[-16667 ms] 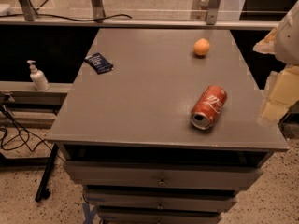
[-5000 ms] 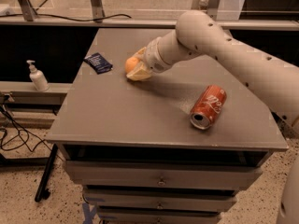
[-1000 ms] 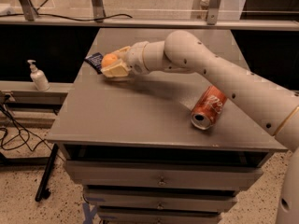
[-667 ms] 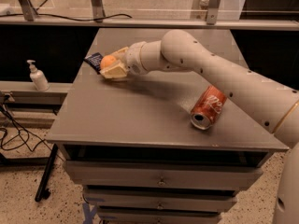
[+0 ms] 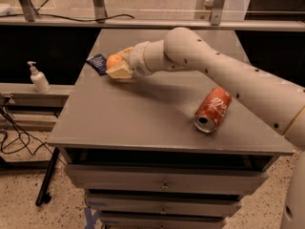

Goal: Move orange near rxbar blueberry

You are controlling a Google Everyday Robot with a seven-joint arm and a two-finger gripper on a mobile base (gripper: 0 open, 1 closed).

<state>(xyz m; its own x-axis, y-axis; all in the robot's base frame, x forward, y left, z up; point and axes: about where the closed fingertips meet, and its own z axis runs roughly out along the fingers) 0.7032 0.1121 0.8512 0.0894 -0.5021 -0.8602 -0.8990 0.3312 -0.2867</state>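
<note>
The robot's white arm (image 5: 224, 73) reaches across the grey table (image 5: 124, 123) toward its far left corner. There the gripper (image 5: 116, 66) is opening around the orange (image 5: 113, 60), releasing the fruit from between its cream fingers (image 5: 120, 72) just beside the dark blue rxbar blueberry (image 5: 97, 63), which lies flat on the tabletop. A red soda can (image 5: 212, 109) lies on its side well apart, near the right front edge, and a pump bottle (image 5: 39, 78) stands on a ledge left of the table.
</note>
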